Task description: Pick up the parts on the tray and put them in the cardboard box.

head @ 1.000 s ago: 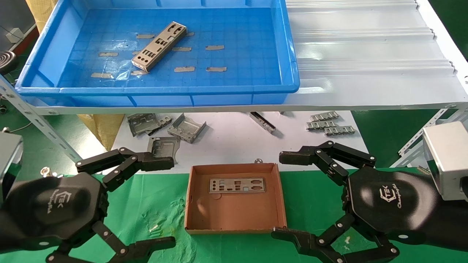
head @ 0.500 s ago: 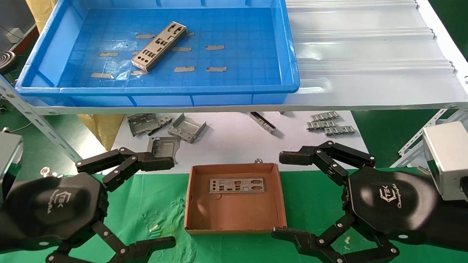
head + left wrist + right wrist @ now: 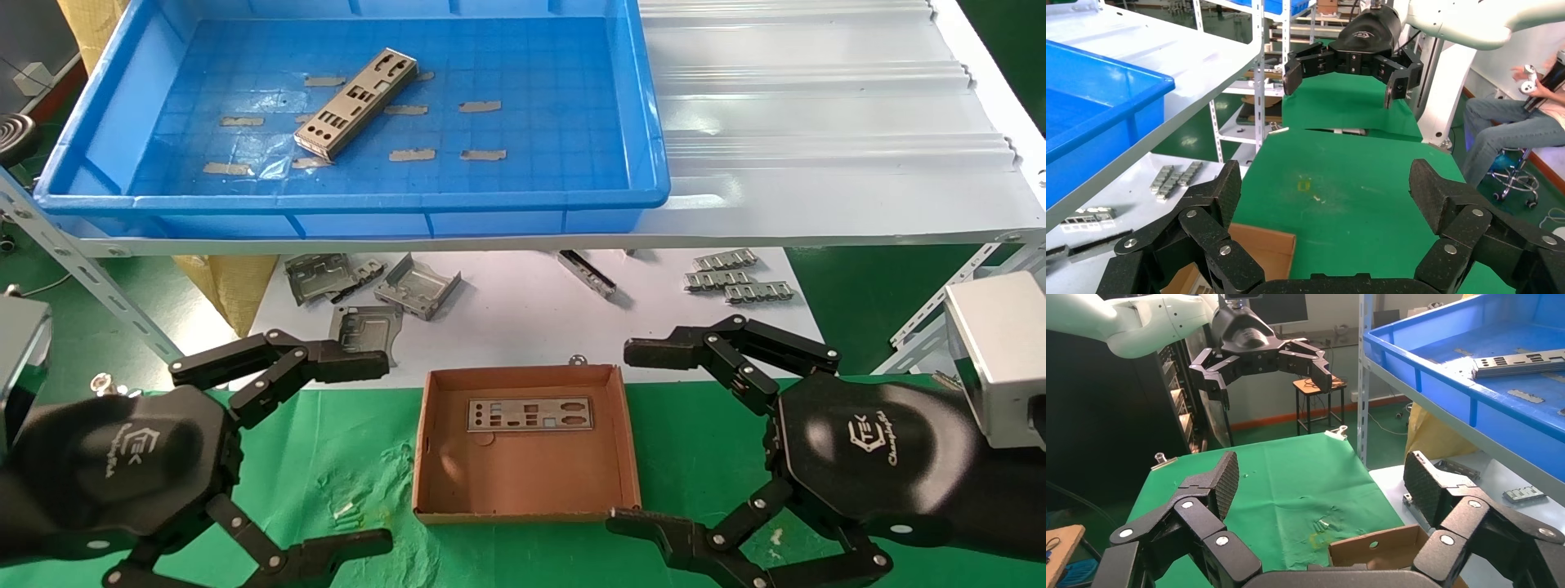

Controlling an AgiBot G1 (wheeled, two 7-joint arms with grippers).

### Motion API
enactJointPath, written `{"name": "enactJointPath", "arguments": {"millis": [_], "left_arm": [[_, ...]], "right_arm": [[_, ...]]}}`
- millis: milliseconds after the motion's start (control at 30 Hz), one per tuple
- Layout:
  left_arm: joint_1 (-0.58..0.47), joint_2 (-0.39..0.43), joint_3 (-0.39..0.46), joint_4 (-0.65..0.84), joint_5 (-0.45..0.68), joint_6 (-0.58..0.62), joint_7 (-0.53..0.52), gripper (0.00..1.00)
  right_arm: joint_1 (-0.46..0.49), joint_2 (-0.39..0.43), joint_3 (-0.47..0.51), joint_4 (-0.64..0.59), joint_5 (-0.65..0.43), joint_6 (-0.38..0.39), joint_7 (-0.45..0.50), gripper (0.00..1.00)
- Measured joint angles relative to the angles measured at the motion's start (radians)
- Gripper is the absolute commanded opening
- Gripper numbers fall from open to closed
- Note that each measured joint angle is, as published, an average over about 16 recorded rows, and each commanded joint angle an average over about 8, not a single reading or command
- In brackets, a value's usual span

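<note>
One silver-grey punched plate (image 3: 356,103) lies slantwise in the blue tray (image 3: 98,204) on the upper shelf; it also shows in the right wrist view (image 3: 1517,362). Another plate (image 3: 529,414) lies flat in the cardboard box (image 3: 526,498), which sits on the green cloth between my arms. My left gripper (image 3: 372,453) is open and empty, left of the box. My right gripper (image 3: 633,437) is open and empty, right of the box. Each wrist view shows its own gripper, the left (image 3: 1324,184) and the right (image 3: 1321,478), open with nothing between the pads.
Bent grey brackets (image 3: 372,290) and small ridged strips (image 3: 735,278) lie on the white sheet behind the box, under the shelf. A ribbed white sheet (image 3: 817,98) covers the shelf right of the tray. A slanted metal shelf strut (image 3: 82,265) stands at left.
</note>
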Motion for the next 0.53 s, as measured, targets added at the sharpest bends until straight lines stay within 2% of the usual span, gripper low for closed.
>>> {"name": "enactJointPath", "arguments": {"millis": [533], "left_arm": [[0.0, 0.0, 0.0, 0.0, 0.0, 0.0, 0.0, 1.0]], "right_arm": [[0.0, 0.0, 0.0, 0.0, 0.0, 0.0, 0.0, 1.0]]}}
